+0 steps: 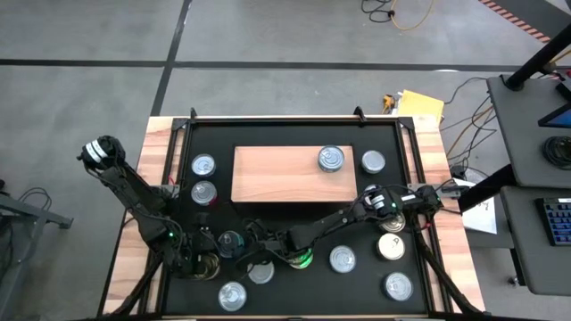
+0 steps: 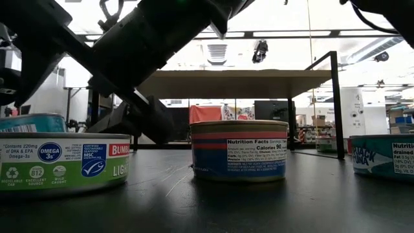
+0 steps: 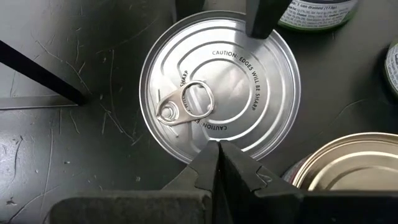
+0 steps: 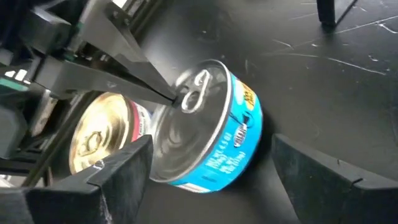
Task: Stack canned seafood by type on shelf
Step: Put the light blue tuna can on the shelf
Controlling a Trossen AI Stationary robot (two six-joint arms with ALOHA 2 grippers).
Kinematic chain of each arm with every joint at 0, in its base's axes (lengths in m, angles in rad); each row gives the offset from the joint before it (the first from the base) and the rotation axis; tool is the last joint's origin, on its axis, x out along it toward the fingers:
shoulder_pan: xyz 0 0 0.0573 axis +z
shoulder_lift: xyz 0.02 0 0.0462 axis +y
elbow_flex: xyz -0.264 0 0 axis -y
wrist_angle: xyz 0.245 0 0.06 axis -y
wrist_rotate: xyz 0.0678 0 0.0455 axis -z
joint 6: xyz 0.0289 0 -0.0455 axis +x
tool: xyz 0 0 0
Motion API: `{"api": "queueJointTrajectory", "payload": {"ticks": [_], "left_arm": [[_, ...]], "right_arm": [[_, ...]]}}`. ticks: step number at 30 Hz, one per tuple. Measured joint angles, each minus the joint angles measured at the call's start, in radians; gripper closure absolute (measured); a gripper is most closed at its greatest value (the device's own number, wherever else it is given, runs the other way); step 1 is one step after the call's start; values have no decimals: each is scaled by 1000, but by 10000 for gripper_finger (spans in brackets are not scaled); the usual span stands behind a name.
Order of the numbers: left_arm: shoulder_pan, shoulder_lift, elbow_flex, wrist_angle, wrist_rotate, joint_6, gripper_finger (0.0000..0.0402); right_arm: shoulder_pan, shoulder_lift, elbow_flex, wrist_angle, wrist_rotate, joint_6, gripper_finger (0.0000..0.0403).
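Left pincer (image 3: 217, 149): clenched tight on nothing, its fingers pressing together and hanging just above the near rim of a silver-lidded tin (image 3: 221, 84), whose pull tab is lying flat and whose lid is reading "caution, edges will be sharp".

Beside the left pincer: a gold-lidded tin (image 3: 351, 165) is sitting just next to the silver one, and a green-labelled tin (image 3: 317, 15) is standing beyond it.

Right pincer (image 4: 208, 171): released, its two dark fingers standing wide apart on either side of a blue-labelled tin (image 4: 205, 130), apart from its sides in the wrist view; the tin is sitting on the black surface (image 4: 323, 87).

Just past the right pincer: a gold-lidded tin with a red side (image 4: 102, 134) is sitting against the blue-labelled one, and a thin metal part of the other arm is reaching over both lids.

Farther from both pincers: the shelf (image 1: 290, 174) is standing on legs over the middle of the black mat, well apart from the two arms, and is carrying a single tin (image 1: 331, 159) near its far right corner.

Around the shelf: loose tins are dotting the surface on each side, among them one (image 1: 373, 161) just off the shelf's right end and two (image 1: 203, 166) off its left end.

Table level: a green-labelled tin (image 2: 61, 162), a red-and-blue tin (image 2: 239, 150) and a teal tin (image 2: 385, 155) are standing upright.
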Motion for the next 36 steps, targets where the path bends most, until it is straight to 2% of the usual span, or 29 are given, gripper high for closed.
{"api": "queueJointTrajectory", "payload": {"ticks": [12,18,24,30,36], "left_arm": [[-20,2,-1,14,4,-23,401],[-19,2,-2,15,4,-21,401],[-19,3,-3,16,9,-21,401],[-19,18,-2,25,0,-19,401],[-19,32,5,32,-4,-13,401]], "right_arm": [[0,3,-2,20,0,-5,103],[-6,53,-1,171,-57,-47,89],[-16,58,-1,192,-64,-87,91],[-21,58,-1,191,-63,-123,138],[-22,58,0,193,-60,-165,230]]}}
